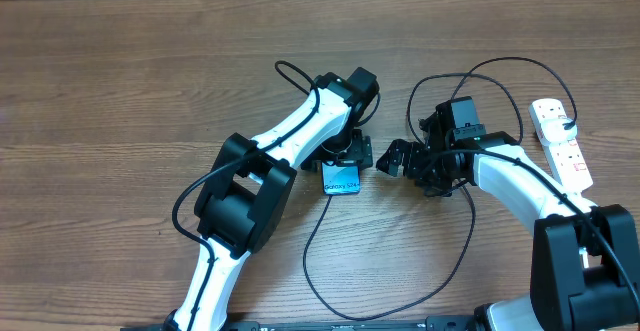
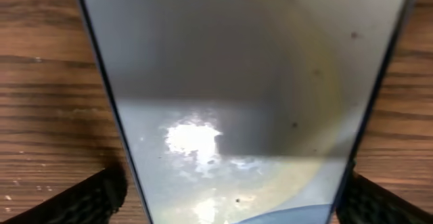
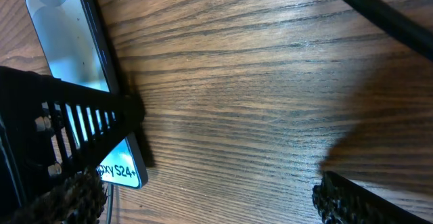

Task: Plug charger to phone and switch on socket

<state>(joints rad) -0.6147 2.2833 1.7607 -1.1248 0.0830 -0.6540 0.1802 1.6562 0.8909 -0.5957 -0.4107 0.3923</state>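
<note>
- Wooden table (image 1: 120, 91), with bare wood wide open left of the phone (image 1: 341, 179).
- Phone lies flat, screen up; the left gripper (image 2: 233, 190) has its fingers (image 2: 95, 197) pinching the phone's two long edges.
- Right gripper (image 3: 210, 193) is just right of the phone, fingers spread wide over bare wood.
- Charger (image 1: 318, 241) loops from the phone's near end toward the near table edge.
- Socket (image 1: 562, 141) lies far right of the phone.

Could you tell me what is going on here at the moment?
The left pincer is closed on the phone by its long edges on the table. The right pincer sits open and empty beside its near end. The charger cable runs up to that end; whether its tip is in cannot be told. The socket lies far right.
</note>
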